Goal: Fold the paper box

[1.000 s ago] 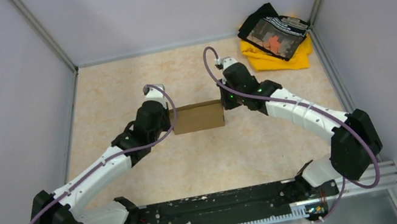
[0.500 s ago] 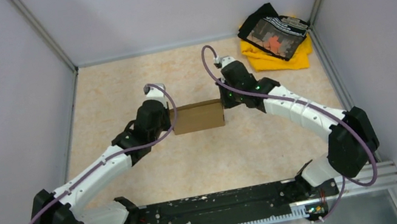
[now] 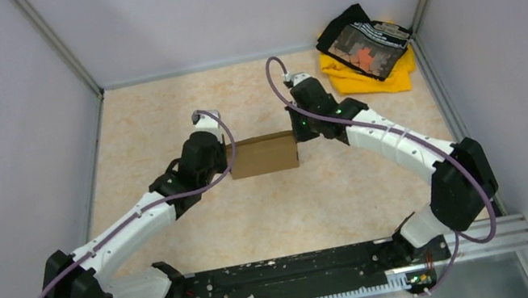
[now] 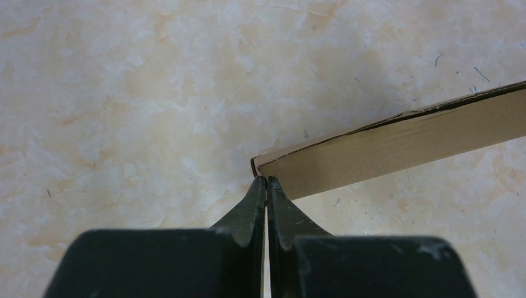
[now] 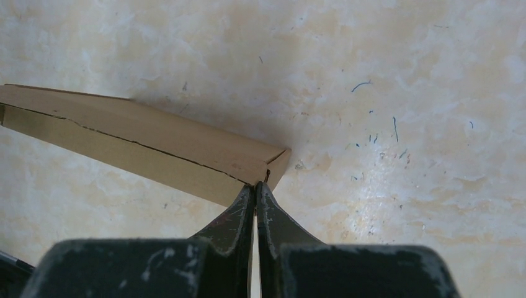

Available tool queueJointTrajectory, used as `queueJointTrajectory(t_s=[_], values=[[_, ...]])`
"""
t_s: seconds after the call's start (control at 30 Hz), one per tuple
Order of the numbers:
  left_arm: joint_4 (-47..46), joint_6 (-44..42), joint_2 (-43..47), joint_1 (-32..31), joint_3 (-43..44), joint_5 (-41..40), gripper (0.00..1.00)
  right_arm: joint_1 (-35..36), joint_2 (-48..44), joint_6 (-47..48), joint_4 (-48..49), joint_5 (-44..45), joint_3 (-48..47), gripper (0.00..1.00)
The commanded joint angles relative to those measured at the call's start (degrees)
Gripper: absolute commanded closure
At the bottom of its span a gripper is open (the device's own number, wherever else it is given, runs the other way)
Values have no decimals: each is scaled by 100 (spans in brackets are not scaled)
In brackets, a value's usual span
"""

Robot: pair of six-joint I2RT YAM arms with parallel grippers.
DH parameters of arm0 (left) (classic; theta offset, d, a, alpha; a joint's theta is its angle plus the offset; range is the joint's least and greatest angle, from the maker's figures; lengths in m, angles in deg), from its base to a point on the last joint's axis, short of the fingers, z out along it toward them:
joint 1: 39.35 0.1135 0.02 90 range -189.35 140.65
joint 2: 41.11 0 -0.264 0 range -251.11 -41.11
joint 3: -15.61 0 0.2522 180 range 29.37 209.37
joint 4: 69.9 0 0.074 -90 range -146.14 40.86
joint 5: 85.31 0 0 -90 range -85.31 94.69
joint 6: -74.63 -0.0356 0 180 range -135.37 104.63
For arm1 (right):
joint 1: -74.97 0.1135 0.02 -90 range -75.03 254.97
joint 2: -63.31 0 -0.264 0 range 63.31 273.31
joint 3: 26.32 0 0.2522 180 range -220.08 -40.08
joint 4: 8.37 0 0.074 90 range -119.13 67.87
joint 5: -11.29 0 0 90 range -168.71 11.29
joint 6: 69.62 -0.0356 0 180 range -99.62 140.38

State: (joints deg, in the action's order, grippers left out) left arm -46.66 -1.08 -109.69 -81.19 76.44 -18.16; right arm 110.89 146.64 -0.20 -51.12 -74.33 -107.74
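The box [image 3: 264, 155] lies mid-frame, looking folded closed, and has not budged. Only the right arm has crept slightly left. The left gripper [image 4: 266, 181] and right gripper [image 5: 255, 186] are pinched tight, holding the cardboard edge, tips against opposite end corners. Final squaring-up, I'd guess.

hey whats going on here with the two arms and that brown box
Two robot arms are working on a plain brown corrugated-cardboard box in the middle of the pale marbled table. The box looks closed up, lid down. The left gripper is shut, its tips at one end corner of the box, and the right gripper is shut at the opposite end corner. A yellow and black cloth pile lies apart in the far right corner.
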Motion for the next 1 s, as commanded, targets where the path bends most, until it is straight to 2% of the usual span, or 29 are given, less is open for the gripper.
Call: queueJointTrajectory(t_s=[0.0,0.97], values=[[-70,75,-110,-61,114,628,96,126,117,-234,10,-373,-348,100],[-114,118,-99,-63,95,918,96,123,233,-534,-192,-421,-516,100]])
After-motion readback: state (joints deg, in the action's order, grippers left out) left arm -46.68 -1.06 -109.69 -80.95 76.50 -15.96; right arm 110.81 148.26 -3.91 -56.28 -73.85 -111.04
